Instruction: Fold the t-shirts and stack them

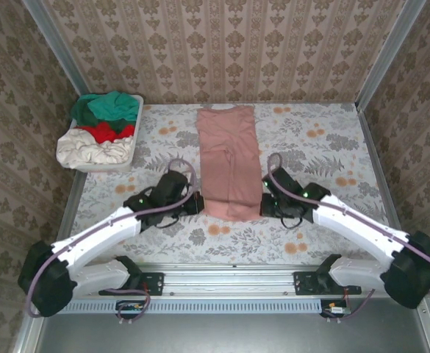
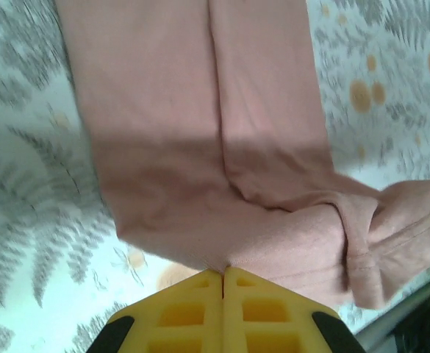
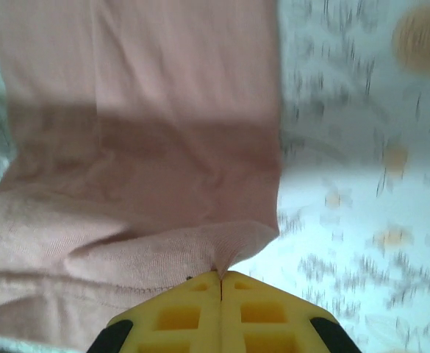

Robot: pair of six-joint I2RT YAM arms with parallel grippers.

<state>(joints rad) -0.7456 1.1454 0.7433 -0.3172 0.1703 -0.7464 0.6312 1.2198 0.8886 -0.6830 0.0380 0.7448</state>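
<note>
**Desk:** What's in the frame?

**Photo:** A pink tee (image 1: 228,158), folded into a long strip, lies mid-surface (image 1: 332,147). Its long axis runs straight away from the arm bases, collar end far, hem near. The left tool (image 1: 195,204) sits at the near-left hem corner and the right tool (image 1: 264,206) at the near-right. Each arm is nearest its own corner.

**Desk:** Gripping or not?

**Photo:** Both are clenched. The right wrist view shows a peak of hem drawn up between closed yellow fingers (image 3: 170,316). The left wrist view shows closed fingers (image 2: 178,312) meeting the hem edge. I judge that a grip on the tee too, though a thinner one.

**Desk:** What does the next move turn on?

**Photo:** My reading is that the hem travels along the strip, away from the bases toward the collar. Both corners need to stay level so the fold lands square.

**Desk:** What does one view add?

**Photo:** The overhead gives the whole strip, plus the basket (image 1: 106,167) at far left holding the teal tee (image 1: 112,107), red tee (image 1: 108,131) and cream tee (image 1: 90,151). The left wrist view catches cloth bunched at the opposite hem corner, a detail too fine for the overhead.
</note>
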